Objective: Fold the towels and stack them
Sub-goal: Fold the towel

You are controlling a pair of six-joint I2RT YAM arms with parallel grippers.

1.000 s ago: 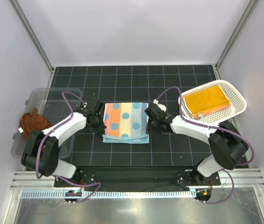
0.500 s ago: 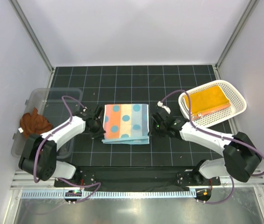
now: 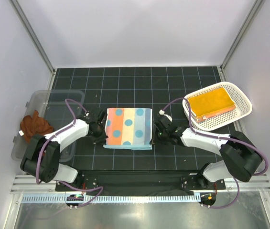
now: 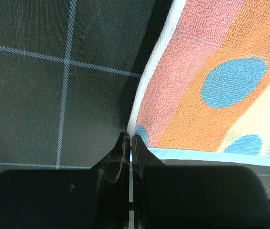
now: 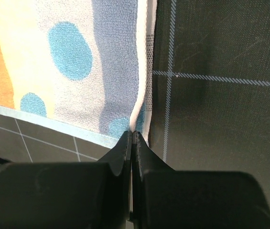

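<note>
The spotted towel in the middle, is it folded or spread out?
Folded: the spotted towel lies doubled, a lower layer showing beneath its edges in both wrist views.

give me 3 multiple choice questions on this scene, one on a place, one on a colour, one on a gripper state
1. Where does the yellow-orange towel lie?
A in a clear bin
B in the white basket
C on the black mat

2. What colour are the dots on the striped towel?
A blue
B green
C black

3. How do the left gripper and right gripper stand?
A both wide open
B both shut on the striped towel
C one open, one shut

Key: B, it fills the basket; A, blue dots show in every view; B, each wrist view shows fingers closed on a near corner.
</note>
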